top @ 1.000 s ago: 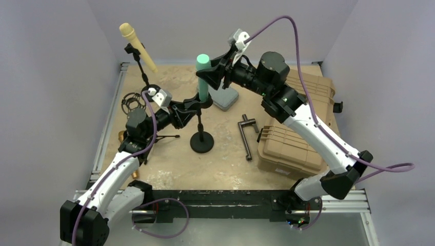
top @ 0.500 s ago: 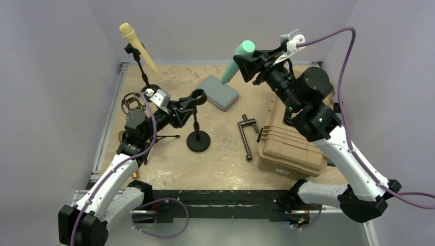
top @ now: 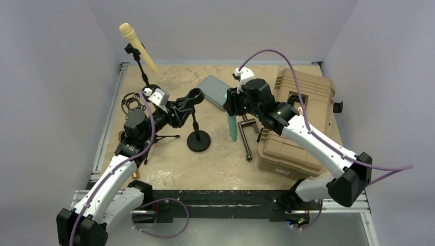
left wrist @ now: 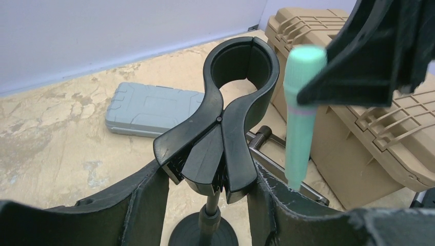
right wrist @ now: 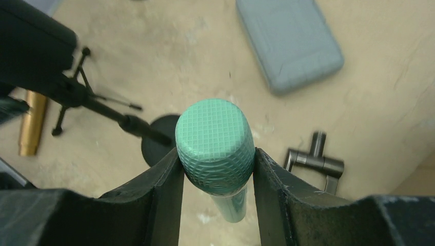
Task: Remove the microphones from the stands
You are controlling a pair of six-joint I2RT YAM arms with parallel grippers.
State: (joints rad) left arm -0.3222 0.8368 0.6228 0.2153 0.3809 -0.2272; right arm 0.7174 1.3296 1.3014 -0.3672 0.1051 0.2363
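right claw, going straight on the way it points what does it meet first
Likely the tabletop: the right claw points mostly left, slanting down, so the green microphone it holds touches first.

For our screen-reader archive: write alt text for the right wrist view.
The right jaws grip a green microphone by its mesh head, body pointing down at the table. Below lie a grey case and the black stand base.
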